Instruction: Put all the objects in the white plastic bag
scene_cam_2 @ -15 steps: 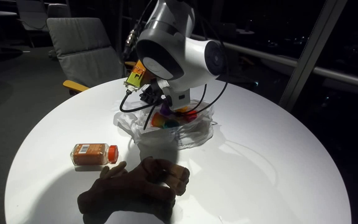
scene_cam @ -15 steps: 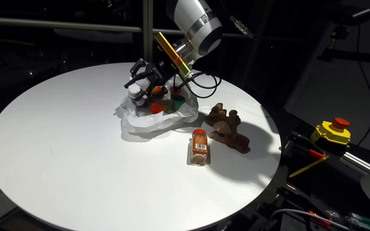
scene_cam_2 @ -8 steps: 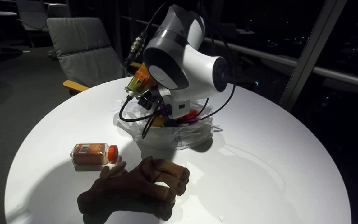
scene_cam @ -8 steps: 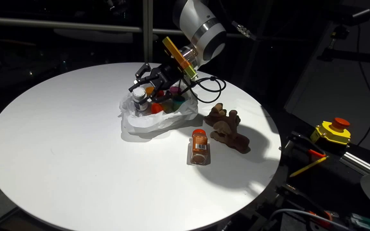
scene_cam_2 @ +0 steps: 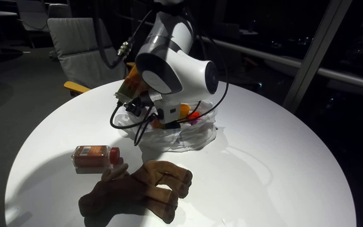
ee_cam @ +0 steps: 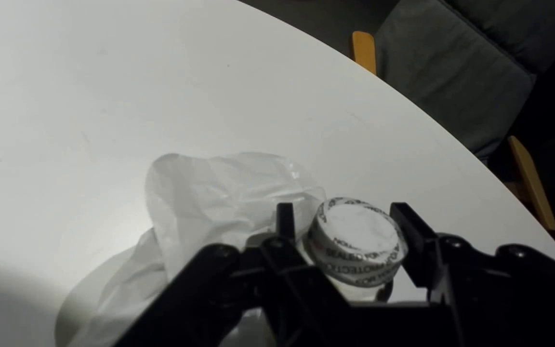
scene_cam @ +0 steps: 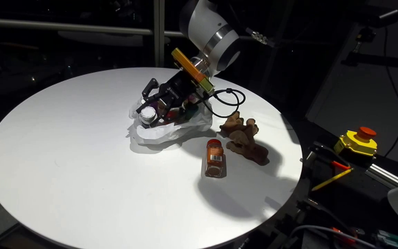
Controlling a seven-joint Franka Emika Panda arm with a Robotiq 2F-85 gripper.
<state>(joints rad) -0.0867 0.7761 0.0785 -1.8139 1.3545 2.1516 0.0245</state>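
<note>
Within a dark room stands a round white table (scene_cam: 81,193), brightly lit, with curved shadows across its top. Beyond its far left edge, in an exterior view, is a grey padded chair (scene_cam_2: 82,47) with yellowish armrests. A white robot arm (scene_cam_2: 184,67) reaches over the far half of the table. Under it sits a white plastic bag (scene_cam: 164,134), thin, wrinkled and open at the top.

In an exterior view, a brown lumpy figure (scene_cam: 242,138) with stubby limbs lies on the tabletop to the right of the bag, near it but outside. At the bag's left end, the black gripper (ee_cam: 347,226) slants downward, its two fingers pinching a white-capped bottle (ee_cam: 362,231). A clear jar (scene_cam: 215,157) with a red lid and orange label lies on its side, nearer than the bag and just left of the brown figure.

The bottle's cap, wrapped in a band of printed lettering, shows between the fingers; its lower part is hidden behind the bag's near edge, so whether its base rests on anything cannot be told. Smallest are the cup-like pieces inside the bag: a yellow cup (scene_cam_2: 184,110), a red piece (scene_cam_2: 194,115) and a teal cup (scene_cam: 192,111), others partly covered by gripper and cables.
</note>
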